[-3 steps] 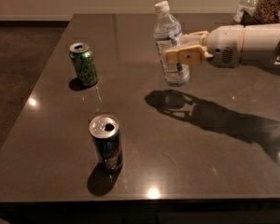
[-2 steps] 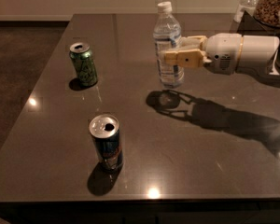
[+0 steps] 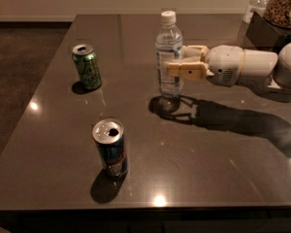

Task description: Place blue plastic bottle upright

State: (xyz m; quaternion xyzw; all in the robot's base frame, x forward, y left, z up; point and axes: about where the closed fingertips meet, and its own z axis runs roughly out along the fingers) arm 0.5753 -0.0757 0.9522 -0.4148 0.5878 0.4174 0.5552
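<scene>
Blue plastic bottle [image 3: 169, 57] upright on dark table [image 3: 208, 169]; gripper [image 3: 177, 61] from the right, fingers either side of its middle, seemingly clamped on it; green can [image 3: 86, 67], dark blue can [image 3: 110, 149] well left

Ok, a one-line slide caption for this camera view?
Upright blue plastic bottle on the dark table, gripper around its middle; green can and dark blue can stand apart.
</scene>
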